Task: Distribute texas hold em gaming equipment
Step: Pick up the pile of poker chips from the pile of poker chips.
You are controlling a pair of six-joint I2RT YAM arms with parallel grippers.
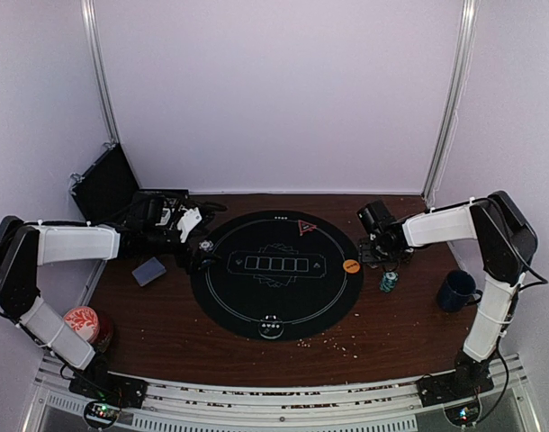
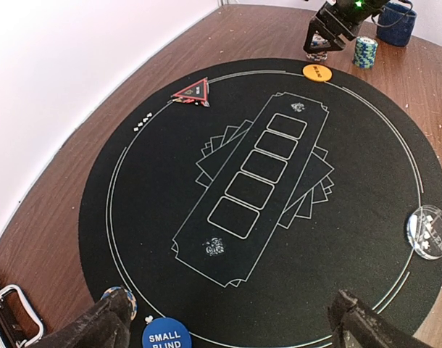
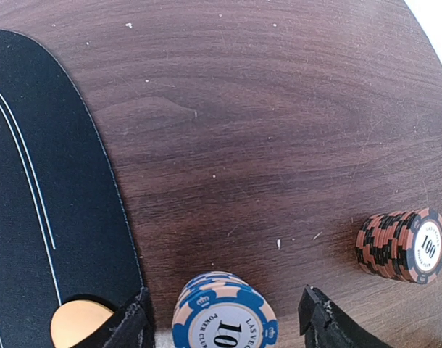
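Right gripper (image 3: 228,322): jaws parted, straddling but clear of an upright blue-and-white chip stack (image 3: 224,315) on the wooden table (image 3: 279,109), beside the orange button (image 3: 80,324). Its wrist view alone shows a red-black stack (image 3: 401,245) standing upright. Left gripper (image 2: 232,312): wide open, empty.

Robot lab booth: white walls (image 1: 274,90), aluminium rail (image 1: 283,402).

The counter (image 3: 279,109) is dark wood with visible grain and a dull sheen. The round mat (image 2: 148,217) looks matt black and cloth-like, with thin white printed lines. The blue chips (image 3: 222,315) and red chips (image 3: 402,245) look like smooth plastic, faintly glossy. The clear disc (image 2: 428,232) is transparent and shiny.
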